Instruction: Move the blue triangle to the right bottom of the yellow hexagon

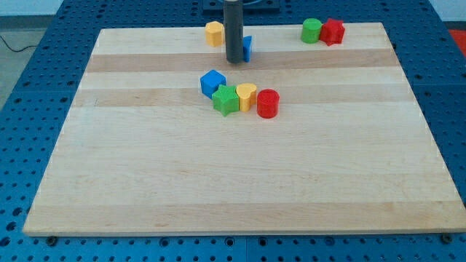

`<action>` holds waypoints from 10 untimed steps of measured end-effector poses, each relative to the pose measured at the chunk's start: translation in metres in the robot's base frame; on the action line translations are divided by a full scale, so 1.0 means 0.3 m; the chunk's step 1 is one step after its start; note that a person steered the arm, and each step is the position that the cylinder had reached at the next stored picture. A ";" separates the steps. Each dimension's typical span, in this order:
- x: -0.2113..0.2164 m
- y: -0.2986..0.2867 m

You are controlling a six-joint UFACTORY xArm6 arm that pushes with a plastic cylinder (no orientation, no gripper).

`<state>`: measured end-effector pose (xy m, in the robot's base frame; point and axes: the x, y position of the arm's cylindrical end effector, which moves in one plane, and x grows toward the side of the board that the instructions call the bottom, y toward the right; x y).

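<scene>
The yellow hexagon [213, 33] sits near the view's top edge of the wooden board [240, 189], left of centre. The blue triangle [247, 48] lies just right and below it, mostly hidden behind the dark rod. My tip [234, 60] rests on the board at the triangle's left side, touching or almost touching it, just below and right of the yellow hexagon.
A blue cube [212, 82], a green star [226, 100], a yellow heart [247, 95] and a red cylinder [268, 103] cluster in the board's upper middle. A green block [312, 30] and a red block [333, 31] sit together at the view's top right.
</scene>
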<state>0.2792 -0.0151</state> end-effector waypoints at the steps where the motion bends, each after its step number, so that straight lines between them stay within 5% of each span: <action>1: 0.015 -0.010; 3: 0.215 0.072; 7: -0.076 -0.078; 10: 0.103 0.064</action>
<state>0.3101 0.0043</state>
